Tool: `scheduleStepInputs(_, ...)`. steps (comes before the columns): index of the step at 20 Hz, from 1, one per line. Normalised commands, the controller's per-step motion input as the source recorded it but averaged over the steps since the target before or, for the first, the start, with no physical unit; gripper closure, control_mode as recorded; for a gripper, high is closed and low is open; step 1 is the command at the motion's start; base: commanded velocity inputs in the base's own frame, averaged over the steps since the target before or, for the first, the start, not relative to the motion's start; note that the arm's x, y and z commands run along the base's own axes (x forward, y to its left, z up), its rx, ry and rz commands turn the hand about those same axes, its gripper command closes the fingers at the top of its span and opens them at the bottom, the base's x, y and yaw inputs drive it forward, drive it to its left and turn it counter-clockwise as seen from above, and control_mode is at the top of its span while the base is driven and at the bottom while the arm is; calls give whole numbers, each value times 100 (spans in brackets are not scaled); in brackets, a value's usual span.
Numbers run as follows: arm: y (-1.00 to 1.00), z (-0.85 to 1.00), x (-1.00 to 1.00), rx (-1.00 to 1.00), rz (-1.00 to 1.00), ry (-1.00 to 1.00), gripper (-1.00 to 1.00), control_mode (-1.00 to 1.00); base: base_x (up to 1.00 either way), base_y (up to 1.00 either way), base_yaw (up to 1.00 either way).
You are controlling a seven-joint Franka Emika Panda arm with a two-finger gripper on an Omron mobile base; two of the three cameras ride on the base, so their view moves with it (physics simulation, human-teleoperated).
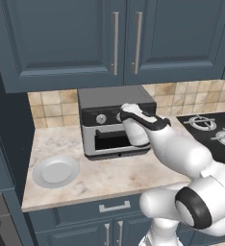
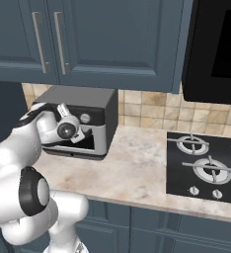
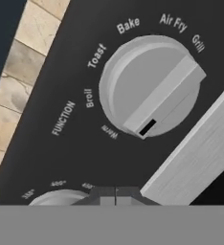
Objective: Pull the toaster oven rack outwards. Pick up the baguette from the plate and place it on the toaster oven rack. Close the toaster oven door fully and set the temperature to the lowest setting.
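With the plate (image 1: 56, 171) bare and the toaster oven door (image 1: 115, 139) seemingly shut, the gripper (image 3: 115, 194), pressed together, is held at the temperature knob (image 3: 56, 197).

We see the toaster oven (image 1: 115, 120) as smooth painted metal: a matt dark grey top, a matt black control strip and a satin light grey front. In the hand view its function knob (image 3: 150, 86) looks like brushed silver metal or silvered plastic, with crisp pale lettering printed on the black panel around it. At left in the left base view the plate (image 1: 56, 171) is plain, smooth, softly glossy white-grey, like glazed ceramic. The countertop (image 1: 109, 175) looks like polished beige marble with mottled veins. The backsplash (image 2: 152, 111) shows rougher tan stone tiles. The cabinets (image 1: 85, 38) are matt blue-grey painted wood with satin metal handles. The gas hob (image 2: 204, 168) is glossy black glass.
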Motion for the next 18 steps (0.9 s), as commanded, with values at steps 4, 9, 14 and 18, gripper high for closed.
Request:
scheduleStepInputs(4,65,100,30,-12,-3,0,100,-100,0,0,0)
scheduleStepInputs(9,61,100,35,-14,0,0,100,-100,0,0,0)
scheduleStepInputs(14,62,100,42,-16,0,3,100,-100,0,0,0)
scheduleStepInputs(18,63,100,48,-16,0,1,100,-100,0,0,0)
